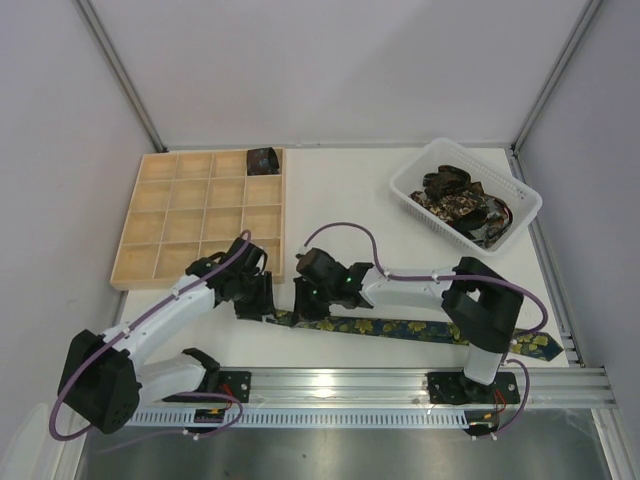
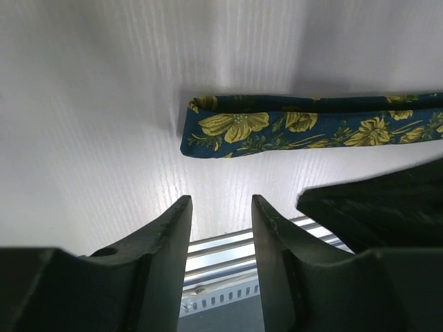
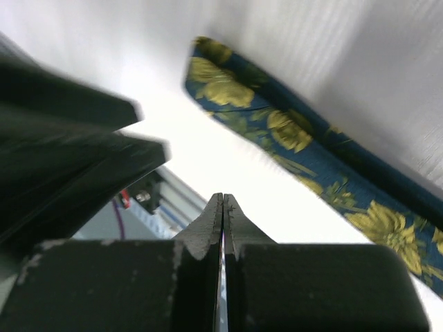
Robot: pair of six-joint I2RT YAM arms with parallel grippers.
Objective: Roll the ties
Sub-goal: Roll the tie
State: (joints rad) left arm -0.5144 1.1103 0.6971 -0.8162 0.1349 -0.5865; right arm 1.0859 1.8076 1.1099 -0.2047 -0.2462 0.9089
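Note:
A navy tie with yellow-green flowers [image 1: 400,328] lies flat along the table's near edge, its folded-over end [image 2: 228,128] toward the left. My left gripper [image 1: 255,300] hovers just left of that end, open with nothing between its fingers [image 2: 273,228]; the tie end lies a short way beyond the tips. My right gripper [image 1: 312,300] is beside the same end, its jaws shut tight on nothing, with the tie [image 3: 291,131] running past beyond its tips. Several dark gold-print ties [image 1: 462,205] lie heaped in the white basket. A rolled dark tie [image 1: 263,160] sits in a tray cell.
The pale wooden grid tray [image 1: 200,215] stands at the back left. The white slotted basket [image 1: 405,185] is at the back right. A metal rail [image 1: 400,385] runs along the near edge by the arm bases. Both grippers are close together above the tie's left end.

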